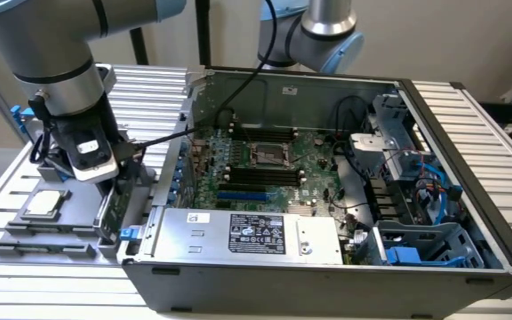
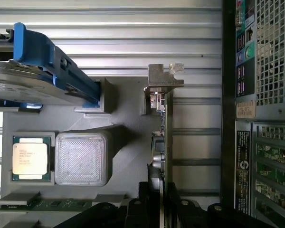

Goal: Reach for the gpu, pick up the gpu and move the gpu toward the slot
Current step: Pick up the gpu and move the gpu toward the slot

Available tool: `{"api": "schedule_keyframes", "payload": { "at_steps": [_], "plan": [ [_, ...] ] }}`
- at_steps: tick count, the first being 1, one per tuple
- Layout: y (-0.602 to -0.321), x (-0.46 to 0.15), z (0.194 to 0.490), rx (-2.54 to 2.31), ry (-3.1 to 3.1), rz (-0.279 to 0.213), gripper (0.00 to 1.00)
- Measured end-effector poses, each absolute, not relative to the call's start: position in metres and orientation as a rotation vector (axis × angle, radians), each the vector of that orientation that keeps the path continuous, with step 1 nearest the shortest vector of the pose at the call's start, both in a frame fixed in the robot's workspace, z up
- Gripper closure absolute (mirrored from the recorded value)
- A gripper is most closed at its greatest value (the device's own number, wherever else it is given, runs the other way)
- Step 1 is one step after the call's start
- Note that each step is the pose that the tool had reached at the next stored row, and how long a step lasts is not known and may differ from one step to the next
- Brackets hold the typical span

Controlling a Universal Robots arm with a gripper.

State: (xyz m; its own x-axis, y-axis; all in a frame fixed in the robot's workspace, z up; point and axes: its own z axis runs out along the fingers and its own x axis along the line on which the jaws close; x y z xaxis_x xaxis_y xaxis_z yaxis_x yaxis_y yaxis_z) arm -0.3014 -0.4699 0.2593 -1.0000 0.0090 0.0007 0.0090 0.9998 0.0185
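The gpu [image 2: 162, 137] stands on edge in the grey holder [image 2: 128, 156] just beside the computer case [image 2: 228, 95], probably so its thin upper edge is free to pinch. My gripper [image 2: 157, 192] sits astride that edge; it has clamped.

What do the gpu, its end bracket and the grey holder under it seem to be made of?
The gpu: apparently greenish circuit board, seen edge-on, with small shiny parts. Its end bracket: bare sheet metal, silver, with a dull shine and bent tabs. The grey holder: probably plastic, matte; the fine ribbed texture on its square block suggests printing.
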Motion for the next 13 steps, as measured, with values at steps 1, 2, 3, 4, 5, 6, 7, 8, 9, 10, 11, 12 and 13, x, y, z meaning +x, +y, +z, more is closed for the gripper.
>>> {"api": "schedule_keyframes", "payload": {
  "at_steps": [1,2,3,4,5,6,7,8,9,10,11,12,13],
  "plan": [
    [-0.47,-0.301,0.262,-0.014,-3.141,-0.029,0.74],
    [-0.47,-0.301,0.266,-0.014,-3.141,-0.029,0.74],
    [-0.47,-0.301,0.27,-0.014,-3.141,-0.029,0.74],
    [-0.47,-0.301,0.274,-0.014,-3.141,-0.029,0.74],
    [-0.47,-0.301,0.278,-0.014,-3.141,-0.03,0.74],
    [-0.47,-0.301,0.283,-0.014,-3.141,-0.03,0.74],
    [-0.47,-0.301,0.288,-0.014,-3.141,-0.03,0.74],
    [-0.47,-0.301,0.292,-0.014,-3.141,-0.03,0.74],
    [-0.47,-0.301,0.297,-0.014,-3.141,-0.03,0.74],
    [-0.47,-0.301,0.301,-0.014,-3.141,-0.029,0.74],
    [-0.471,-0.301,0.306,-0.014,-3.141,-0.03,0.74],
    [-0.471,-0.301,0.31,-0.013,-3.141,-0.03,0.74],
    [-0.471,-0.301,0.315,-0.013,-3.141,-0.03,0.74]
  ]
}}
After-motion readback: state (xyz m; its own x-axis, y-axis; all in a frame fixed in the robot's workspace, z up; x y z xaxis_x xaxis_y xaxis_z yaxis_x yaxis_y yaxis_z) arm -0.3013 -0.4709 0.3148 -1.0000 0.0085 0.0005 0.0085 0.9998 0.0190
